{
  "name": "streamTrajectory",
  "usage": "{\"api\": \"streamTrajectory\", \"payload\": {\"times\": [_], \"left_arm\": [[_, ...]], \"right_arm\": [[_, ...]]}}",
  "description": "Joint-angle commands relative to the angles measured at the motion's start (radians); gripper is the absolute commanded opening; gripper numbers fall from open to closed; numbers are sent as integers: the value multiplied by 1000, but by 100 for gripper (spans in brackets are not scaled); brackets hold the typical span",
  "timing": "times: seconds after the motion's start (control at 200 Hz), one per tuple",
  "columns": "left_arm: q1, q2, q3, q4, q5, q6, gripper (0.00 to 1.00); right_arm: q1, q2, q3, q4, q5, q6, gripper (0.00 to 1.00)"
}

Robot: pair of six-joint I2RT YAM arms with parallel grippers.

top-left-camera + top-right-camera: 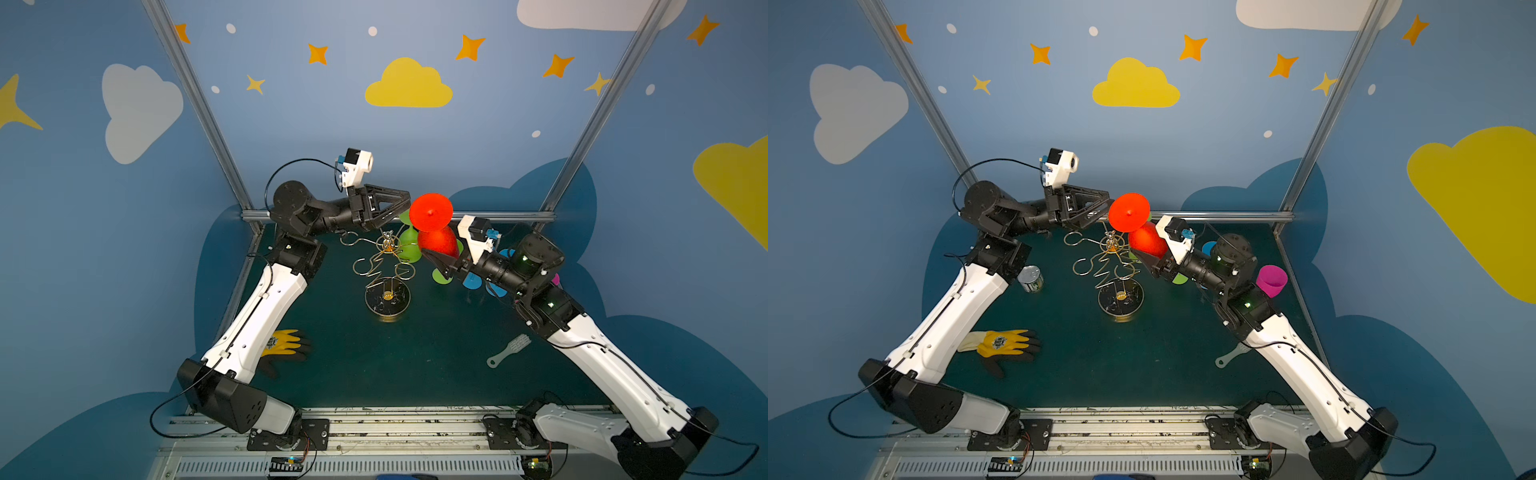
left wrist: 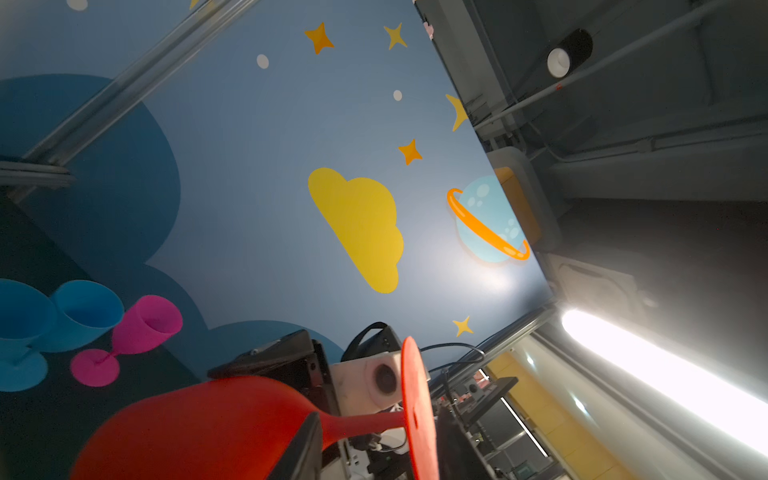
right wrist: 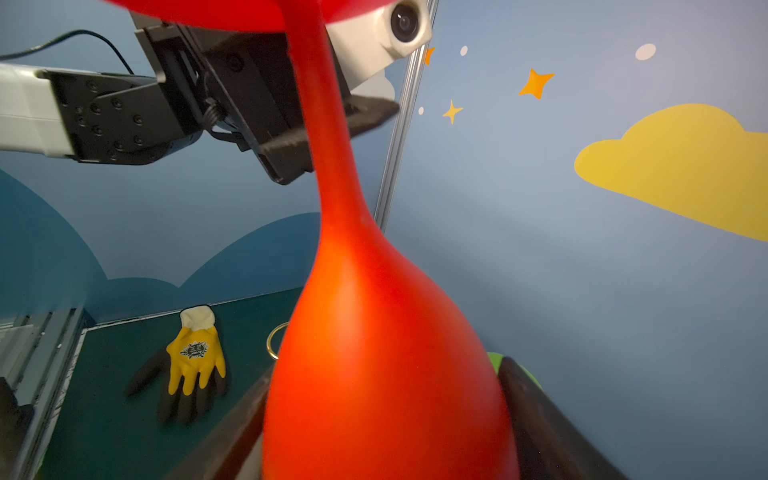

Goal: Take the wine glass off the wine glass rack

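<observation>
Wine glass (image 1: 434,228), red, one: aloft and inverted, foot uppermost, bowl below. It is off the wine glass rack (image 1: 386,305), just beside the top of its post at 2 o'clock in both top views.
Right fingers (image 3: 536,415): clenched on the bowl, one to each side, carrying the glass.
Left fingers (image 3: 291,153): released, parted above and below the rim of the foot; contact with the stem cannot be told.
Wine glass rack: gold wire, curled arms on a central post, round dark base, upright at the middle of the bench (image 1: 374,365).
Green glasses (image 1: 409,247): on the bench past the rack, at 1 o'clock of its base, partly hidden by the red bowl.
Blue glasses (image 2: 87,311), two, and pink glass (image 2: 141,328): upright, together, at 3 o'clock of the rack.
Tin can (image 1: 1031,279): upright, at 9 o'clock.
Yellow and black glove (image 1: 1003,343): flat, at 8 o'clock, near the left arm.
Grey brush (image 1: 509,351): flat, at 4 o'clock, near the right arm.
</observation>
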State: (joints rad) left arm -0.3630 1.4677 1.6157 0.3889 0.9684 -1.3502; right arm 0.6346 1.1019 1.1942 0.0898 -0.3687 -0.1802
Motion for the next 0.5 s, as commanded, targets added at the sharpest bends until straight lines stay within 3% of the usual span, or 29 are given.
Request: {"api": "streamTrajectory", "payload": {"times": [0.0, 0.185, 0.345, 0.421, 0.496], "left_arm": [[3, -22, 21, -107, -25, 195, 61], [3, -42, 8, -274, -155, 621, 62], [-44, -90, -92, -249, -287, 1132, 59], [-86, -120, -181, -193, -344, 1396, 58], [-116, -142, -256, -125, -368, 1574, 58]], "right_arm": [[8, -74, -13, -93, 57, 77, 28], [10, -165, -19, -303, 160, 137, 20], [9, -182, 6, -487, 269, 215, 18], [9, -173, 23, -540, 273, 241, 17], [8, -165, 32, -559, 260, 257, 16]]}}
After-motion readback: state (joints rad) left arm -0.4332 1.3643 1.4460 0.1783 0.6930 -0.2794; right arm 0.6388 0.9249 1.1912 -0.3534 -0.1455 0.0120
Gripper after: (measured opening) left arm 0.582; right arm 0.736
